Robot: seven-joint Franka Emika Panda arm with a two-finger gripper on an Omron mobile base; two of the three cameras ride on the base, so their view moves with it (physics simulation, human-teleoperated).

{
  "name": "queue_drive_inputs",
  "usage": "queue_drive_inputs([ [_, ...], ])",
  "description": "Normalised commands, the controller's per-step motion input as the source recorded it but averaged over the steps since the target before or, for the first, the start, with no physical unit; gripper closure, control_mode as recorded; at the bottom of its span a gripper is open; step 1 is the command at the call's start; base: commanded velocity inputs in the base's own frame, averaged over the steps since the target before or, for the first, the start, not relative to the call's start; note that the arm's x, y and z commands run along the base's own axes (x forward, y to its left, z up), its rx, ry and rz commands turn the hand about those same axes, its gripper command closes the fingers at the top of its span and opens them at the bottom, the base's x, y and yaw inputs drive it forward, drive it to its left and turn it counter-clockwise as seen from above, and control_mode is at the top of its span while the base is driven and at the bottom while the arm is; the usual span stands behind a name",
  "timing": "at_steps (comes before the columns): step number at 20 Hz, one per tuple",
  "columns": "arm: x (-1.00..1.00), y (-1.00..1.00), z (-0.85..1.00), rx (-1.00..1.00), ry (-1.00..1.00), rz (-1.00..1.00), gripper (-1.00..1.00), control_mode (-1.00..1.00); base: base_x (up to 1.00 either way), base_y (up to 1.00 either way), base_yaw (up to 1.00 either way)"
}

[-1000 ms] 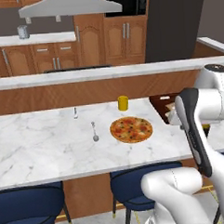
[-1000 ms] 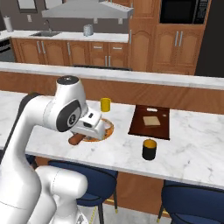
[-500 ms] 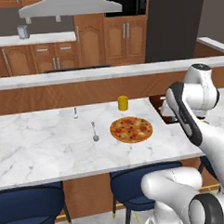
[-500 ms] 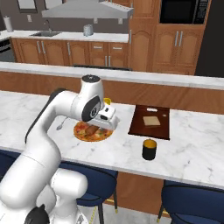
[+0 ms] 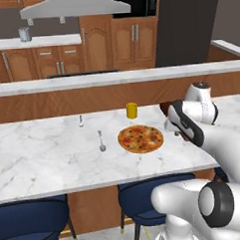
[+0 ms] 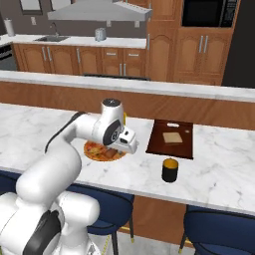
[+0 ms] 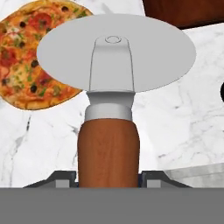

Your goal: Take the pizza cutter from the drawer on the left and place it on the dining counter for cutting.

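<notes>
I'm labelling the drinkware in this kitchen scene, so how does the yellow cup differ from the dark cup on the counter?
The yellow cup is bright yellow all over; the dark cup is black with a yellowish inside. The yellow cup stands behind the pizza, toward the raised ledge; the dark cup stands near the counter's front edge, in front of the brown board. Both stand upright on the marble dining counter, and neither is being held.
</notes>
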Motion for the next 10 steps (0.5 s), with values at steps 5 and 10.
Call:
queue_drive_inputs([
  [5, 0.08, -0.28, -0.57, 0.0, 0.0, 0.0, 1.0, -1.0, 0.0, 0.0, 0.0],
  [10, 0.08, -0.09, -0.53, 0.0, 0.0, 0.0, 1.0, -1.0, 0.0, 0.0, 0.0],
])
